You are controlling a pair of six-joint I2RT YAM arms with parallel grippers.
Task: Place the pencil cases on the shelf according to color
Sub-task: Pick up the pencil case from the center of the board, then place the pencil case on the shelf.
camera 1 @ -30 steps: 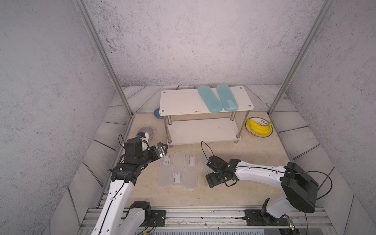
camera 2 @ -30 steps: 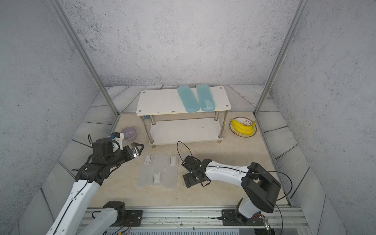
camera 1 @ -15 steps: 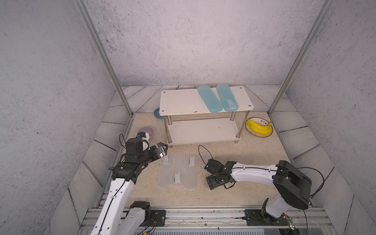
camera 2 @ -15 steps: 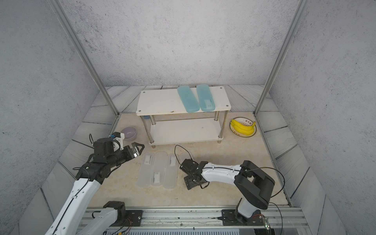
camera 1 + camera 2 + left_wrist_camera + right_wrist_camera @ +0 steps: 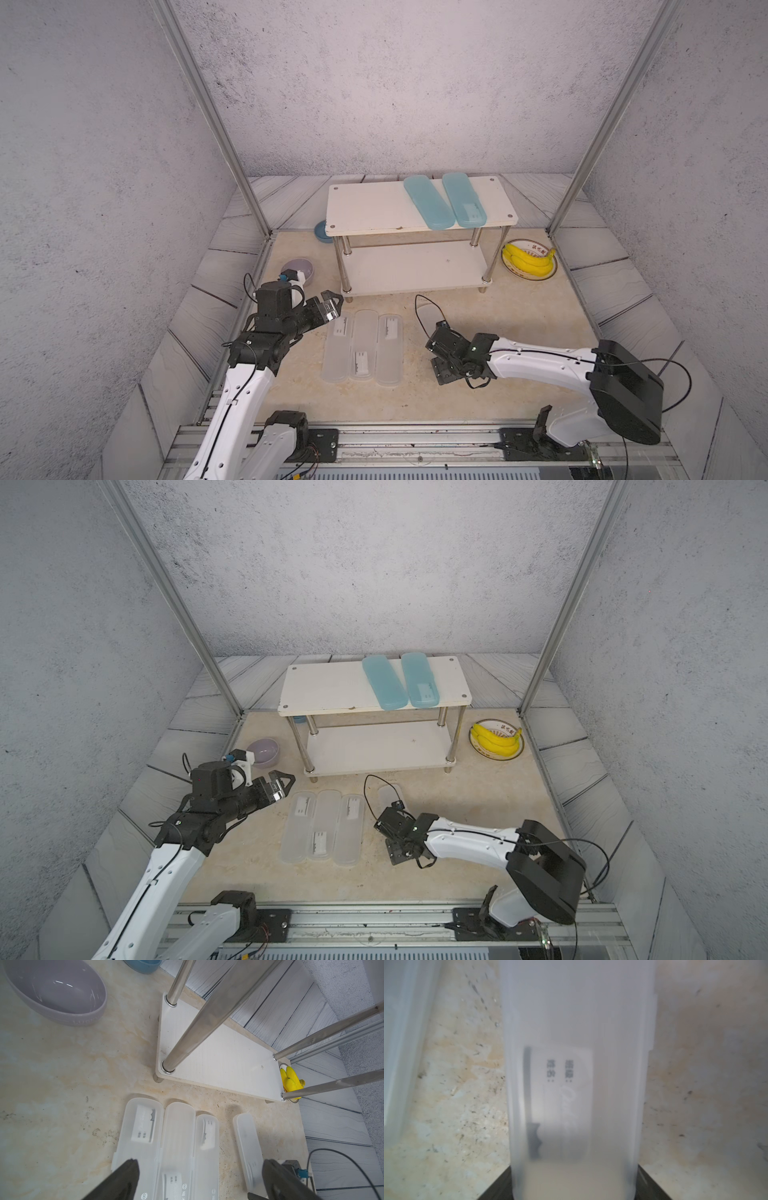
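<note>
Two teal-blue pencil cases (image 5: 428, 205) (image 5: 463, 199) lie on the top board of the shelf (image 5: 365, 208). Three frosted white pencil cases (image 5: 363, 345) lie side by side on the floor in front of it. A fourth frosted case (image 5: 426, 309) lies to their right, and my right gripper (image 5: 444, 365) reaches down over its near end. In the right wrist view this case (image 5: 575, 1022) fills the gap, with my right gripper (image 5: 574, 1184) shut on its sides. My left gripper (image 5: 330, 305) (image 5: 199, 1164) hangs open above the far end of the three cases (image 5: 178, 1136).
A purple bowl (image 5: 297, 268) and a blue bowl (image 5: 322, 230) stand left of the shelf. A plate of bananas (image 5: 528, 259) stands to its right. The shelf's lower board (image 5: 411, 266) is bare. Metal frame posts rise at the back corners.
My right gripper's jaws have closed in on the sides of the fourth frosted case. The left arm has hardly moved.
</note>
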